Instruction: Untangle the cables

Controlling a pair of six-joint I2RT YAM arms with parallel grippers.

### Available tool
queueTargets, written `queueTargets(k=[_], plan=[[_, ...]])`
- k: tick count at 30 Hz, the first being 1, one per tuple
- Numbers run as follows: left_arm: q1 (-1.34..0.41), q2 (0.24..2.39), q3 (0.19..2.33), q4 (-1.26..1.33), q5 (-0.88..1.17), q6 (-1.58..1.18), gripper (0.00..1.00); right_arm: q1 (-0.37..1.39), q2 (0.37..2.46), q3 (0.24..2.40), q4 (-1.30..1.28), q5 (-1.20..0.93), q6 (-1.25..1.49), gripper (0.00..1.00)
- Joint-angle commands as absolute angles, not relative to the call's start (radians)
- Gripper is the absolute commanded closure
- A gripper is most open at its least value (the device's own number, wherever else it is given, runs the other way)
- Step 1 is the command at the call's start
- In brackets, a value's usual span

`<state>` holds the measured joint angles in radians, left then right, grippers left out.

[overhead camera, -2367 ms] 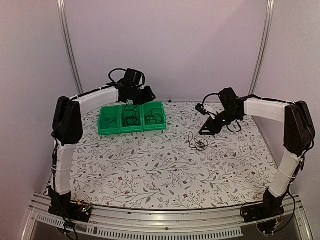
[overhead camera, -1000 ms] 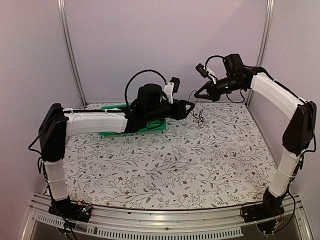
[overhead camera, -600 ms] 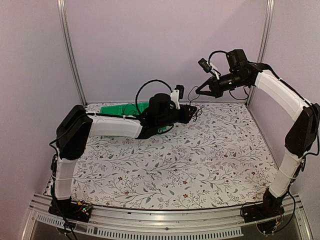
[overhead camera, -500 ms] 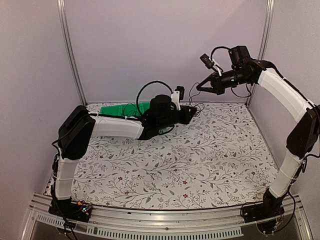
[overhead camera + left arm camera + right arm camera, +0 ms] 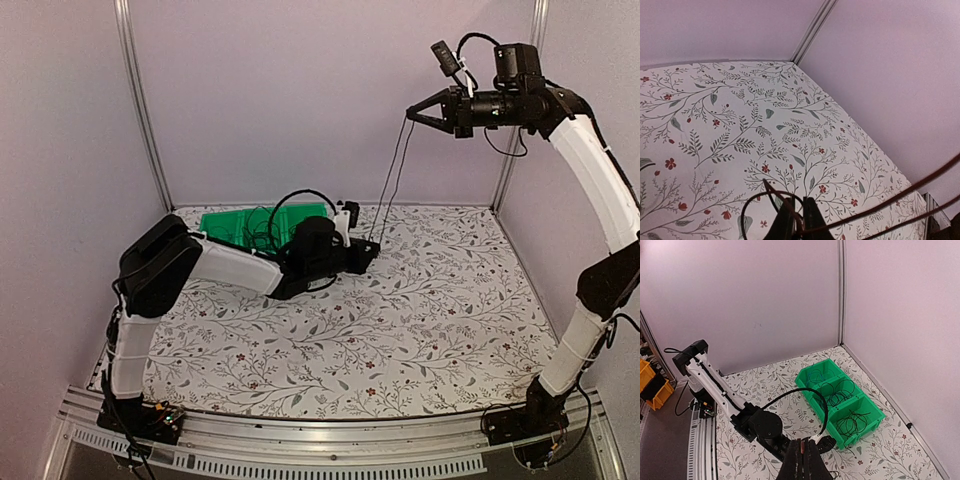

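Observation:
Two thin dark strands of a cable [image 5: 392, 180] run taut from my raised right gripper [image 5: 410, 115] down to my left gripper [image 5: 372, 248], which sits low over the table. In the left wrist view the left gripper [image 5: 798, 199] is shut on the cable. A small loop [image 5: 742, 216] lies to its left, and strands lead off to the right. From the right wrist camera, the right gripper [image 5: 803, 441] is shut on a thin strand, high above the table.
A row of green bins [image 5: 235, 222] stands at the back left, partly hidden by the left arm. The right wrist view shows black cable coils [image 5: 836, 394] inside the bins [image 5: 862, 426]. Walls and frame posts close in the back and right.
The right gripper has risen high, drawing the cable taut. The left arm has dropped lower toward the table, and its jaws have closed on the cable's lower end.

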<state>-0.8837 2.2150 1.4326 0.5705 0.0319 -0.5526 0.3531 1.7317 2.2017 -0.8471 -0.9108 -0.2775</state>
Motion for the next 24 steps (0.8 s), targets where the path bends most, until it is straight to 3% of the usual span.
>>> queueTargets(k=[1,8,10,13,16,24], plan=[[-0.875,2.148,1.306,0.559,0.027,-0.554,0.93,0.333,1.701,2.258,-0.774,-0.954,-0.199,1.00],[-0.872,2.084,1.177,0.546,0.003,-0.566,0.95,0.322,1.700,2.317,-0.727,-0.973,-0.156,1.00],[-0.857,2.099,1.183,0.507,0.003,-0.611,0.90,0.320,1.699,2.341,-0.702,-0.986,-0.135,1.00],[-0.847,2.108,1.182,0.446,-0.038,-0.675,0.74,0.318,1.694,2.375,-0.667,-0.999,-0.100,1.00],[-0.846,2.098,1.193,0.344,-0.116,-0.723,0.67,0.319,1.681,2.382,-0.627,-1.015,-0.057,1.00],[-0.844,2.047,1.176,0.277,-0.164,-0.734,0.66,0.318,1.673,2.365,-0.612,-1.028,-0.030,1.00]])
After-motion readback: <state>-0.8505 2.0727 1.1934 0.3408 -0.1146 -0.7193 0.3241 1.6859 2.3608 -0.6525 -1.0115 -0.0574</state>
